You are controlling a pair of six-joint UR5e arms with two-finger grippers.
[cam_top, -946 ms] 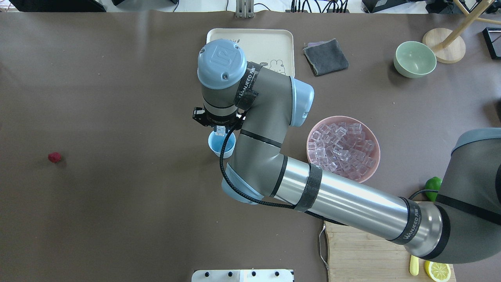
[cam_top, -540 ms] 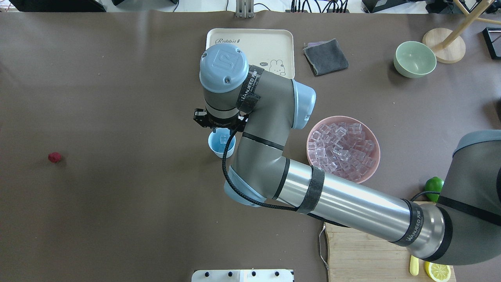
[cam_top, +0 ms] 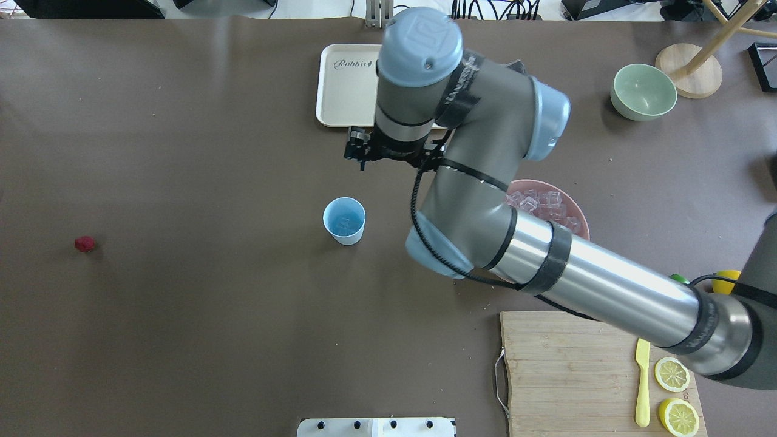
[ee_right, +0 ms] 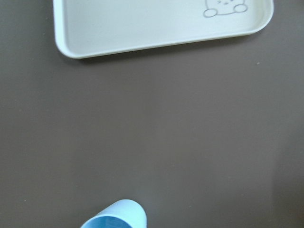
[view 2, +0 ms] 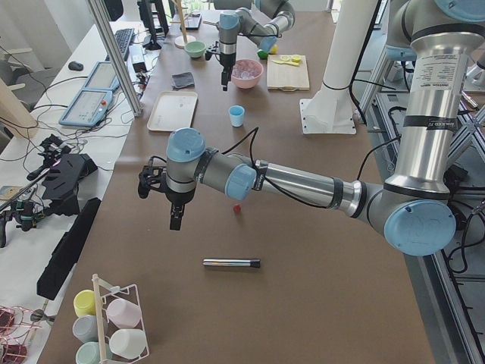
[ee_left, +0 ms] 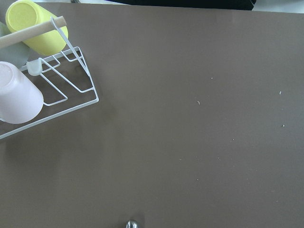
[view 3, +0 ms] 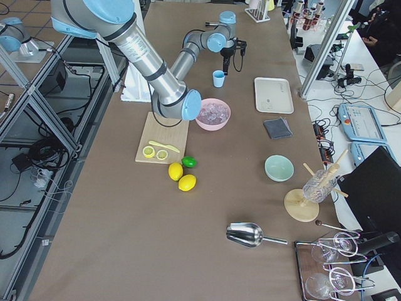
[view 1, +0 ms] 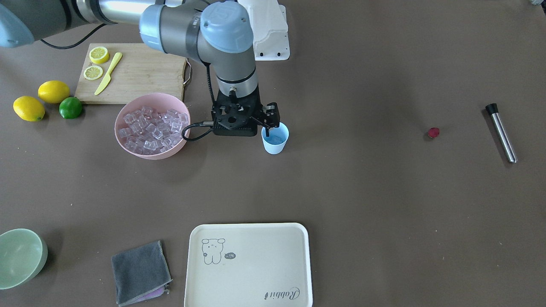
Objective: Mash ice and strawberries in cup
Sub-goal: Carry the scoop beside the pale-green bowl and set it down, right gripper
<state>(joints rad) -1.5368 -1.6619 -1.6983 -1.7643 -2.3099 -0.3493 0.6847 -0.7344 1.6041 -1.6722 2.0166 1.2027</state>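
Since half a second ago the right gripper (cam_top: 362, 159) has pulled off the cup (cam_top: 344, 220) and swung up toward the tray (cam_top: 340, 91). That leaves the cup standing alone mid-table (cam_top: 182, 152), upright, with what looks like ice (cam_top: 346, 222) sitting in the bottom. Most of the cubes are in the pink bowl (cam_top: 576, 218), off to the cup's right in the overhead view.

The wrist hides the right gripper's fingers, so I can't tell if they're apart or together.

I'd say the ice step is about done and the berry comes next. The strawberry (cam_top: 84, 244) lies bare on the table, well apart from the cup, over on the left side. The left gripper (view 2: 176, 220) hangs near it; I can't tell its state either, as only the side view shows it.

Next move as I see it is a gentle pinch on that tiny round berry, which could roll. Then carry it over, drop it in, and grab the metal rod (view 1: 501, 132) for mashing.
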